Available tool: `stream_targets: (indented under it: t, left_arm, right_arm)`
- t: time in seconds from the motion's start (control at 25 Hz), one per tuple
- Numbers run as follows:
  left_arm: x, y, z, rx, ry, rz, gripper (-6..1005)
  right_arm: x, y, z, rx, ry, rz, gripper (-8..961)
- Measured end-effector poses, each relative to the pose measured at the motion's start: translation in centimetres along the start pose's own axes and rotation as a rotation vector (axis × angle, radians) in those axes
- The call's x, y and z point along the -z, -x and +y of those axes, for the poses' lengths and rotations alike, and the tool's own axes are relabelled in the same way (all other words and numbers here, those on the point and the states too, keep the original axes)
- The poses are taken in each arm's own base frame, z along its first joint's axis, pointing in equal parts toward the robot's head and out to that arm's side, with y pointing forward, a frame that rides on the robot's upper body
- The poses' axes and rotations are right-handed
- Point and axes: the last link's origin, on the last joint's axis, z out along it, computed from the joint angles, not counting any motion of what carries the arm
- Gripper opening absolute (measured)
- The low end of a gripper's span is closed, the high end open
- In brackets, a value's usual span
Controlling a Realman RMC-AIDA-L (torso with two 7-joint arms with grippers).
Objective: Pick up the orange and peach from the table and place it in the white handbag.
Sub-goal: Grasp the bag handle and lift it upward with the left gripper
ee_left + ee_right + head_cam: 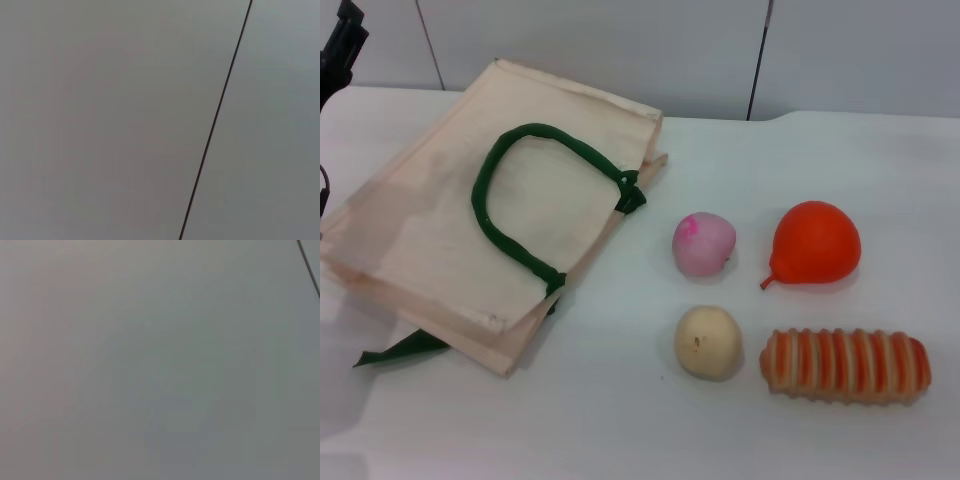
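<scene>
Nothing was done yet: the orange (817,244) and the peach (703,243) lay on the surface (620,420), both well apart from the left pincer (340,45), whose state I cannot tell. The handbag (420,230) lay flat, nearer it. The right pincer was unseen.

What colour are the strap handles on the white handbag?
Dark green, against the cream cloth of the white handbag. The head view shows the strap handles best.

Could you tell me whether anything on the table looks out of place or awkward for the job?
The white handbag lies flat and askew, mouth closed, so nothing can drop in yet. The orange and peach sit intact beside it.
</scene>
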Motion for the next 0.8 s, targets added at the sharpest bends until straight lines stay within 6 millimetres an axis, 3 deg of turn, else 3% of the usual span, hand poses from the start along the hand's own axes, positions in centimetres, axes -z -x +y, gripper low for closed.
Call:
stream_targets:
  t: [0.48,0.8]
  left_arm:
    - [0.01,0.06,0.08,0.019,0.006,-0.004,893]
    - [-0.34,-0.36,0.42,0.22,0.091,-0.047,891]
  right_arm:
    - [0.0,0.0,0.0,0.0,0.0,0.0,877]
    - [0.21,-0.01,-0.33,0.004,-0.007,0.001,878]
